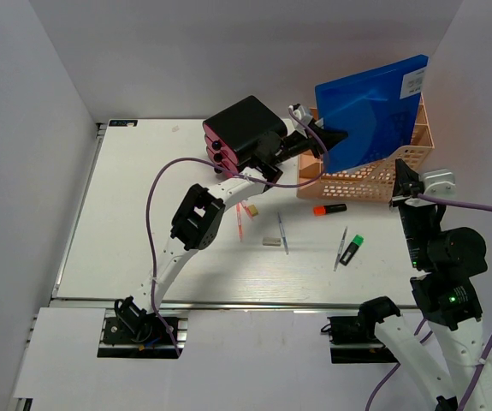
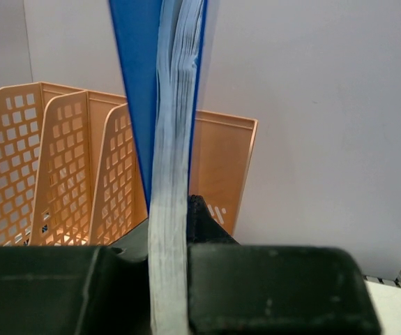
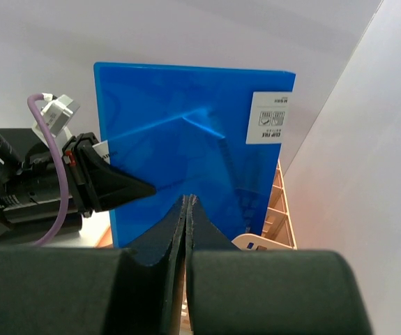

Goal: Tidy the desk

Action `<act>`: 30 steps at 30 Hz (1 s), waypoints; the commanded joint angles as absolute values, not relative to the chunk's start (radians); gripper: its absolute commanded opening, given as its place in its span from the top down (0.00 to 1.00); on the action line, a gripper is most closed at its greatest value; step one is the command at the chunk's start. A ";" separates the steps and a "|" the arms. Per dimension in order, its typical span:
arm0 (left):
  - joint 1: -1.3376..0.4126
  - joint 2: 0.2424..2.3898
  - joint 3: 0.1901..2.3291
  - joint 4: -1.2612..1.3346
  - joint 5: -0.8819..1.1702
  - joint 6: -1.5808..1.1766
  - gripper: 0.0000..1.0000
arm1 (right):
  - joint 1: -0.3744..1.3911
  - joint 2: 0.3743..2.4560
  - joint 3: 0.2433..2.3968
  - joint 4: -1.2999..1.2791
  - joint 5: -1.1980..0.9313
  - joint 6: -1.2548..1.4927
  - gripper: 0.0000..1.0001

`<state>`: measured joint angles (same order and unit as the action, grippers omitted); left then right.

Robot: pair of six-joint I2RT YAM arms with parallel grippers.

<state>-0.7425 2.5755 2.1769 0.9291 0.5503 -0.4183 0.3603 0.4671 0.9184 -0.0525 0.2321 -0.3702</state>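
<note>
Over the far-right rack | left claw pinches blue folder edge | right claw closed, empty | advice: square folder upright, lower into one slot.

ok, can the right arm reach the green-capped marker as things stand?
Probably yes: the green-capped marker lies on open desk in front of its base, only a pen beside it; the right gripper is shut and empty.

The file rack stood at the far right of the desk, the drawer box just left of it. A folder stood on edge over the rack's left part. Pens, markers and an eraser lay scattered before both.
</note>
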 commanded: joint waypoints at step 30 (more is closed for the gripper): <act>-0.747 2.617 2.253 0.991 0.515 -0.430 1.00 | 0.360 0.436 0.884 -0.032 0.229 -0.357 1.00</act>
